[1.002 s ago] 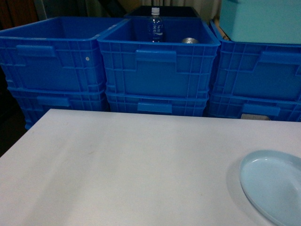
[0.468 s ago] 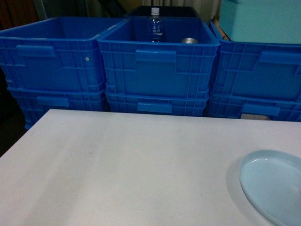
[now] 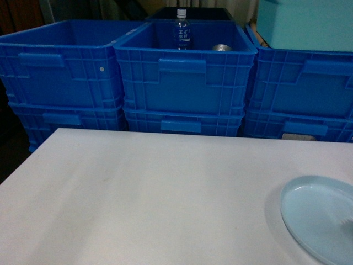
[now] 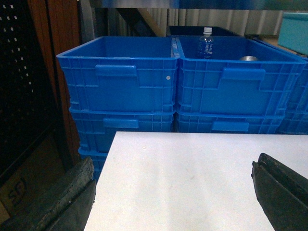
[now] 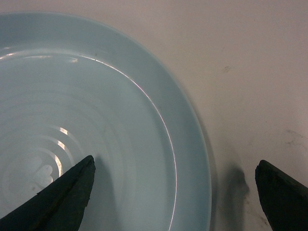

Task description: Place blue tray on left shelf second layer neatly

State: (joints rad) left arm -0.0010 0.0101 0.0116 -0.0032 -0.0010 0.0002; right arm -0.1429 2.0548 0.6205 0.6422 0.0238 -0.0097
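A white tabletop point(image 3: 149, 193) fills most of what I see, and behind it stand stacked deep-blue crates point(image 3: 185, 83) in a row. The middle top crate holds a water bottle point(image 3: 182, 30) standing upright and a metal can point(image 3: 222, 48) beside it. The blue tray point(image 3: 320, 218) lies flat on the tabletop at its near right edge, partly cut off from the head view. The right hand point(image 5: 175, 192) hangs wide open just above the tray, one finger over its basin and the other over bare tabletop, straddling the rim and gripping nothing. The left hand point(image 4: 175, 192) is also spread wide and empty, out of the head view and pointing level toward the crates.
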